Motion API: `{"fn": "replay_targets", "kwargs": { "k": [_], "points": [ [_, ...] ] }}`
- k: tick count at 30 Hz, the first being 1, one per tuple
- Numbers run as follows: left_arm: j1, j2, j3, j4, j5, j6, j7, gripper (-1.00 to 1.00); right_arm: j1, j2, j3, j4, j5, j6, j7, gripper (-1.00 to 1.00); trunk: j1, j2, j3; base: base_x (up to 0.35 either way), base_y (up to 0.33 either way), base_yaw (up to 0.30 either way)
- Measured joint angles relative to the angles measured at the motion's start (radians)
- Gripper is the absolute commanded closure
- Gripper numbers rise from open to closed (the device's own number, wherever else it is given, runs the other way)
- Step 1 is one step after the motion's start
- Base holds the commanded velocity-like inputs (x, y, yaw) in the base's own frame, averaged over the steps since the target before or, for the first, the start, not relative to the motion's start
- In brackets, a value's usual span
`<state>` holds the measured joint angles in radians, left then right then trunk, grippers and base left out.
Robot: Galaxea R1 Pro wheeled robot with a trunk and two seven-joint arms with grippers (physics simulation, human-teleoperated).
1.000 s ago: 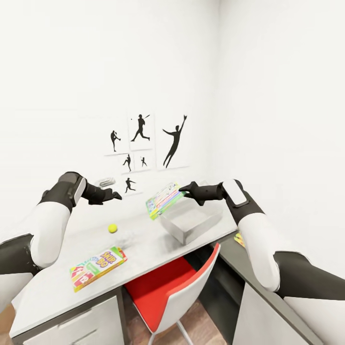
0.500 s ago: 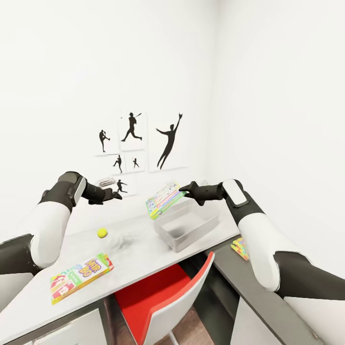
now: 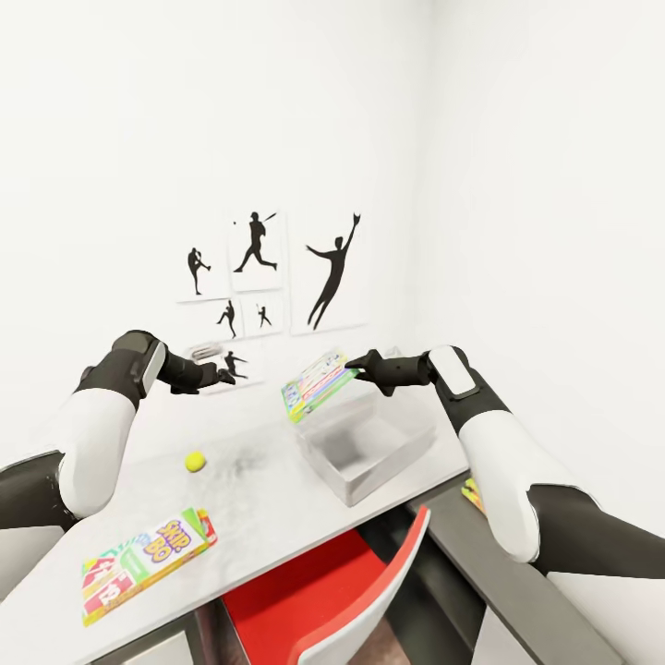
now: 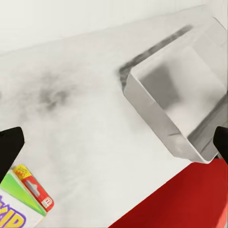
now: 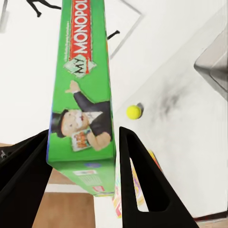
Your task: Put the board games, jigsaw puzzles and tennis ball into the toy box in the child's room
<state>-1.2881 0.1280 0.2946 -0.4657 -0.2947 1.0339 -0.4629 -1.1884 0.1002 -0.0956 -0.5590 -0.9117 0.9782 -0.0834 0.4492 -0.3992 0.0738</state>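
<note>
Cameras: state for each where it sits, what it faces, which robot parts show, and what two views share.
Head view: on the head, looking forward and down at the table; both arms show, right gripper holding the Monopoly box.
Left wrist view: facing the toy box; black fingertips show.
Right wrist view: along its fingers clamping the Monopoly box.
Shared: tennis ball, in head and right wrist views.

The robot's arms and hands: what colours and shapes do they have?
Both arms have glossy white rounded shells with matte black joint sections between them. The left hand and the right hand are black, each with two tapered fingers. In the right wrist view the fingers are broad, black wedges. No cables are visible, but a small white marking is.
</note>
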Motion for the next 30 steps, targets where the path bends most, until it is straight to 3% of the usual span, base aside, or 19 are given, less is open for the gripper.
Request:
{"fn": "replay_targets", "kwargs": {
  "k": [11,30],
  "points": [
    [0.0,-0.002,0.0,-0.001,0.0,0.001,-0.001,-1.0,0.001,0.0,0.001,-0.047,-0.004,0.002,0.001,1.0,0.0,0.0,-0.005,0.191,-0.047,0.046],
    [0.0,-0.003,0.002,-0.031,0.006,0.006,-0.003,-1.0,0.005,-0.001,0.001,-0.066,-0.007,0.004,0.001,1.0,0.0,0.0,-0.008,0.059,-0.09,0.0]
  ]
}}
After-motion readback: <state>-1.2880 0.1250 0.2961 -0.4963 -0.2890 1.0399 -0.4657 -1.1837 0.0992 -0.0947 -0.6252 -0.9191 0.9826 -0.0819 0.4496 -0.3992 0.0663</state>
